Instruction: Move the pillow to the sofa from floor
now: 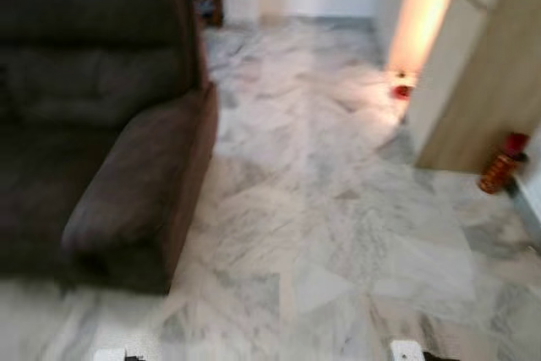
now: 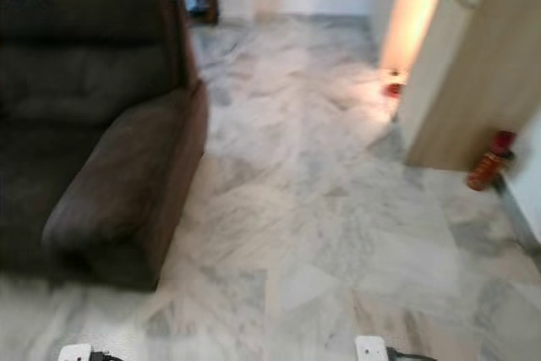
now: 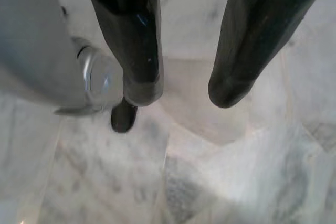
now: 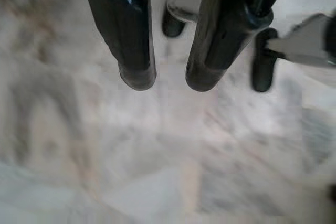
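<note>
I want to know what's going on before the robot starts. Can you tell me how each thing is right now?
Sofa: dark brown, standing on the floor, seat bare.
Marble floor: bare in front of the sofa.
Red bottle: standing upright by the wooden wall.
Left gripper: fingers open, holding nothing, above the floor.
Right gripper: fingers slightly apart, holding nothing.

The plush fabric sofa [image 1: 101,124] is a deep, plain chocolate brown without any print, and the polished marble floor [image 1: 338,234] is white with grey veins, cut into angled slabs. The tall wooden cabinet panel [image 1: 482,82] is pale tan with a warm orange-lit recess, and a small red cylindrical canister [image 1: 500,162] with an orange body stands at its foot. Both the left gripper [image 3: 181,90] and the right gripper [image 4: 170,80] have glossy black fingers against the mottled grey-white marble.
</note>
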Tool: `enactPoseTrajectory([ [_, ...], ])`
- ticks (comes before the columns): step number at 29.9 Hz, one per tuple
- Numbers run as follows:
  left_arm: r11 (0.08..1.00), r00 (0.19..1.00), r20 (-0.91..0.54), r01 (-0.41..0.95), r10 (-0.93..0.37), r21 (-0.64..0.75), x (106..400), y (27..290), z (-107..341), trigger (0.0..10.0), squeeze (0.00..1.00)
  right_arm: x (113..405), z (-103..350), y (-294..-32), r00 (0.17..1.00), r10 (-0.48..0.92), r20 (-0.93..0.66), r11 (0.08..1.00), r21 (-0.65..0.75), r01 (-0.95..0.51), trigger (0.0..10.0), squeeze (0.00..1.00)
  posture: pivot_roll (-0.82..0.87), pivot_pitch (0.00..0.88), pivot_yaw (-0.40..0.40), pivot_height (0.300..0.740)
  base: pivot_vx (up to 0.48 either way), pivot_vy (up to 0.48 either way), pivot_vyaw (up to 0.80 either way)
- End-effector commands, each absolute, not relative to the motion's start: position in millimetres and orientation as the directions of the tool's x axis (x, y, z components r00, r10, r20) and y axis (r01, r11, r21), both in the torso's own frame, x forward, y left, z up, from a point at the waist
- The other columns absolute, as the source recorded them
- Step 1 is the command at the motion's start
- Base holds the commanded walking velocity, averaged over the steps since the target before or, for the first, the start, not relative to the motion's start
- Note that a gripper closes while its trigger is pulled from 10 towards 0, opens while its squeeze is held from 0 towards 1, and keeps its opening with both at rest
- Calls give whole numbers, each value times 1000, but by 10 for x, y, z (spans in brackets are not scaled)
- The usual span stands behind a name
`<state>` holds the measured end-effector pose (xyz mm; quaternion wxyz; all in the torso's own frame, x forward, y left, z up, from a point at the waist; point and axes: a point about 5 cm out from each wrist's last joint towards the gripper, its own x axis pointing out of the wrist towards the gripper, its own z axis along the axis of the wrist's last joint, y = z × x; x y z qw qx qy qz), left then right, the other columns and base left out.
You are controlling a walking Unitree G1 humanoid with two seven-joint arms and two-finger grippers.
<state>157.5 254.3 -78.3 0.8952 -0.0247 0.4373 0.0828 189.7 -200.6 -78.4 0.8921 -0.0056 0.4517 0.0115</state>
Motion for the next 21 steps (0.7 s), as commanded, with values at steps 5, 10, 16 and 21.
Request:
enactPoseTrajectory([
  [5, 986, 594, -794, -161, 131, 42, 1561, 2552, -789, 10000, 0, 1810, -816, -2069, 574, -3, -819, 1000, -2, 2, 10000, 0, 45, 105, 5, 740, 0, 0, 800],
  [10, 987, 590, -796, -156, 134, 51, 1557, 2560, -788, 10000, 0, 1802, -821, -2058, 579, 0, -815, 999, 30, 41, 10000, 0, 43, 104, 9, 740, 0, 0, 256],
  [16, 987, 584, -800, -149, 136, 59, 1553, 2568, -789, 10000, 0, 1799, -824, -2043, 581, 15, -814, 997, 57, 53, 10000, 0, 45, 104, 10, 740, 0, 42, 0],
  [21, 987, 580, -803, -148, 136, 60, 1550, 2566, -792, 10000, 0, 1797, -825, -2044, 577, 18, -817, 997, 54, 46, 10000, 0, 52, 101, 8, 740, 0, 387, 0],
])
